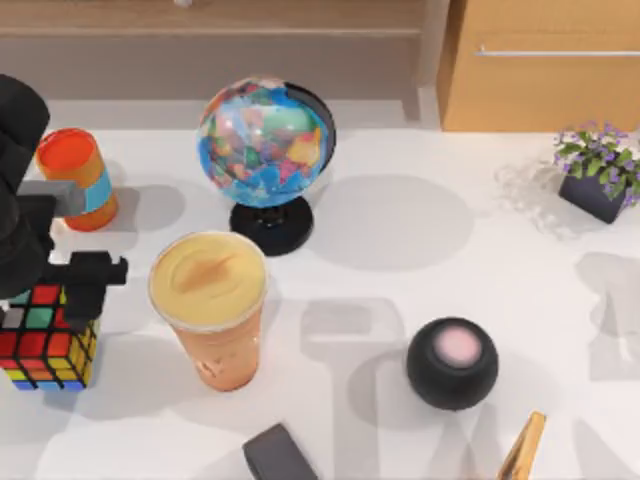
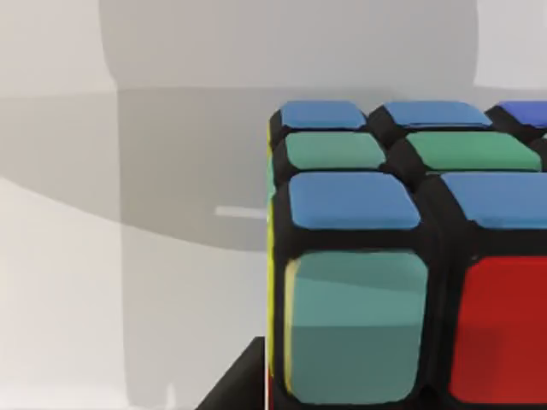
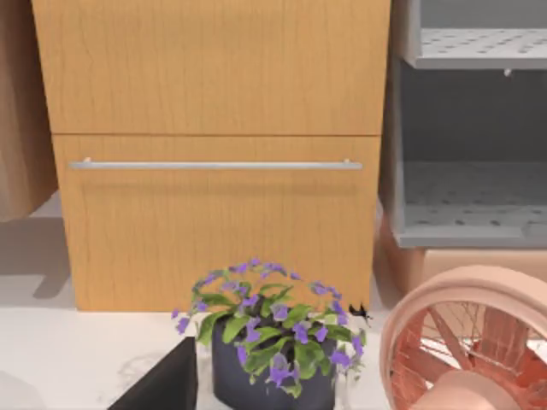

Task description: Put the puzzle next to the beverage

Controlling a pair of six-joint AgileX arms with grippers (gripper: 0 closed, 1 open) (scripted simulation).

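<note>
- While the left gripper sits over the black-gridded multicoloured puzzle cube, I cannot tell its state.
- The cube stands near the tall clear cup of orange-tan beverage on the white desk.

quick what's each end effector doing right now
Left end effector: over the puzzle beside the beverage; open or shut cannot be told.
Right end effector: parked near the plant; cannot be told.

Your left arm is glossy black with rounded housings, a grey block partway down, and a blocky black gripper.
</note>
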